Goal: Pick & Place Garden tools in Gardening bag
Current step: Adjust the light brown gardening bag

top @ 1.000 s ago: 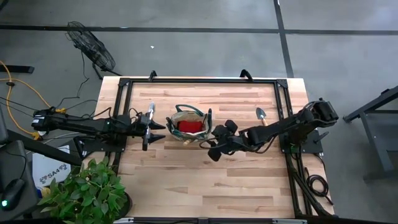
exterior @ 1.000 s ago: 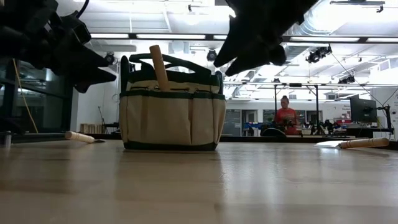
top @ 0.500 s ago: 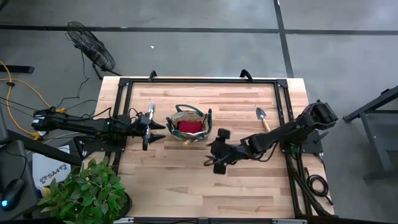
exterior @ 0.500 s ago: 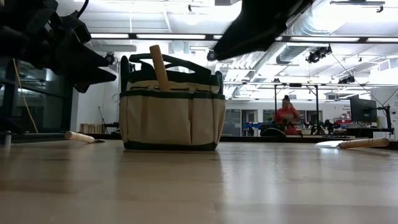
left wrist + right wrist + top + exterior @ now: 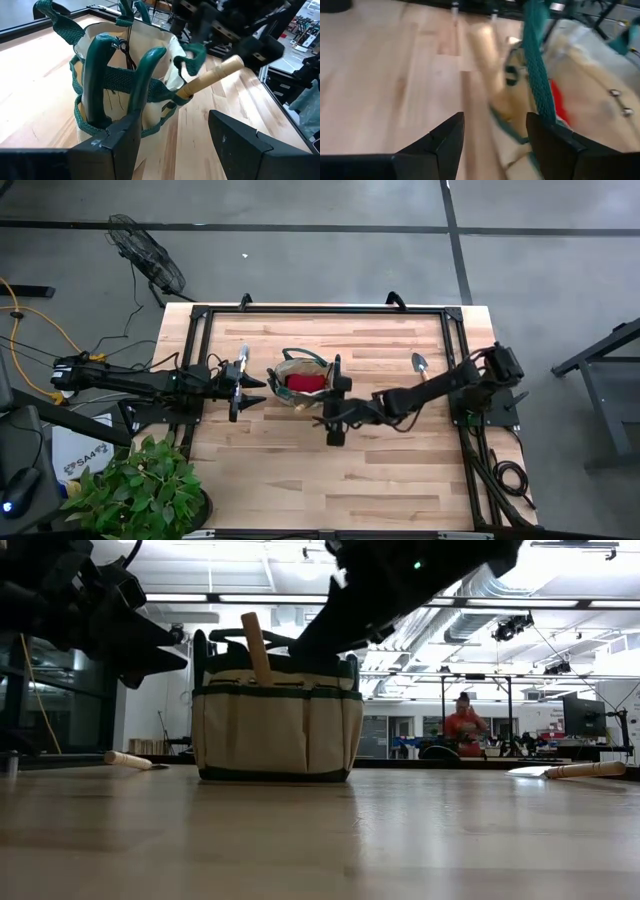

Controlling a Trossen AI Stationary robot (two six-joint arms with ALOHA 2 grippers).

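Note:
The gardening bag (image 5: 305, 380) stands upright on its base mid-table, beige with teal trim (image 5: 275, 725). A red glove (image 5: 305, 384) lies inside it. A pale wooden tool handle (image 5: 256, 645) sticks up out of it. Dark green shear handles (image 5: 97, 70) stand in its outer pocket. One trowel (image 5: 422, 367) lies flat at the right. Another pale-handled tool (image 5: 243, 356) lies flat at the left. My left gripper (image 5: 258, 390) is open and empty, just left of the bag. My right gripper (image 5: 328, 405) is open and empty, close to the bag's right side (image 5: 580, 75).
A black metal frame (image 5: 200, 315) runs around the table's edges. Bare wood lies in front of the bag toward the near edge (image 5: 330, 480). A person in red (image 5: 462, 725) sits far off in the room behind.
My right gripper has swung toward the table's near edge and then left, ending close against the bag's right side, and it has turned as it went. The bag and the tools have stayed in place.

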